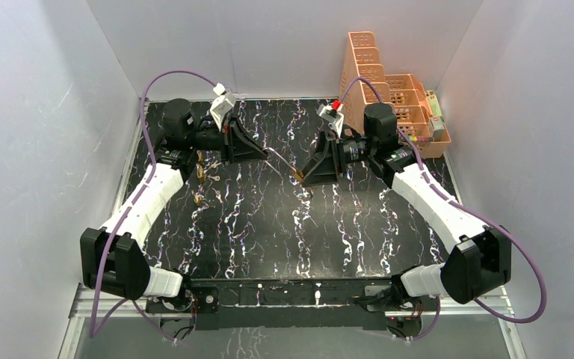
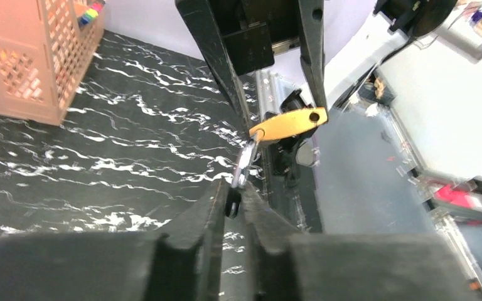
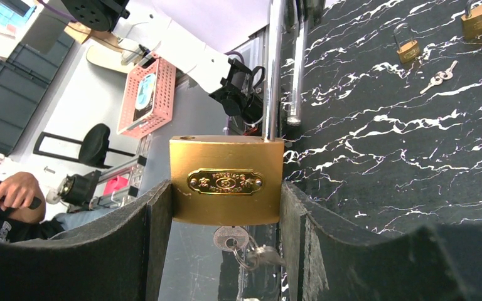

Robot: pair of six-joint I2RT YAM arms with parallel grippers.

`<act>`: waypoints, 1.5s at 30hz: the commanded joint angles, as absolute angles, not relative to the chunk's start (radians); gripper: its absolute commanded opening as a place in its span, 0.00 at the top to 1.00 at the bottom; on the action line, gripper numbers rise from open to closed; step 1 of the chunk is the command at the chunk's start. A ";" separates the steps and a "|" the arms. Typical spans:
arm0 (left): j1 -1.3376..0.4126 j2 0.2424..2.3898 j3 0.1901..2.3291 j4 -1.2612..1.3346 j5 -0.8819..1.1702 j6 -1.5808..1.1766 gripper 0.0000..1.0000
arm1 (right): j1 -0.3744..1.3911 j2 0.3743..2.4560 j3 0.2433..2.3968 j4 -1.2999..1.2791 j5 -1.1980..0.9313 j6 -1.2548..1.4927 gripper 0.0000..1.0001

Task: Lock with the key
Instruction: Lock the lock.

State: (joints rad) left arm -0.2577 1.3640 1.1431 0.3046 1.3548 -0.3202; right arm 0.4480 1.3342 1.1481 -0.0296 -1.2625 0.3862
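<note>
The right gripper (image 3: 226, 191) at one o'clock clamps the padlock (image 3: 226, 160), key (image 3: 230, 238) inserted, while the left gripper (image 2: 233, 202) at eleven narrowly pinches the open shackle (image 2: 245, 162), so closing it seemingly remains.

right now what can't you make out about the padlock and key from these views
right wrist: shackle top cut off by the frame edge; key blade hidden inside padlock.
left wrist: left gripper covers the shackle's end, so grip unclear.
top: padlock and key too small to read.
</note>
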 commanded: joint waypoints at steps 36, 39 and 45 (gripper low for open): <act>-0.260 1.302 1.073 1.046 1.314 -0.757 1.00 | 0.447 1.079 0.806 0.770 -0.763 0.261 0.02; -0.260 1.287 1.079 1.109 1.352 -0.776 1.00 | 0.449 1.087 0.664 1.124 -0.776 0.366 0.02; -0.260 1.276 1.093 1.187 1.314 -0.789 1.00 | 0.554 1.139 0.572 1.399 -0.759 0.299 0.01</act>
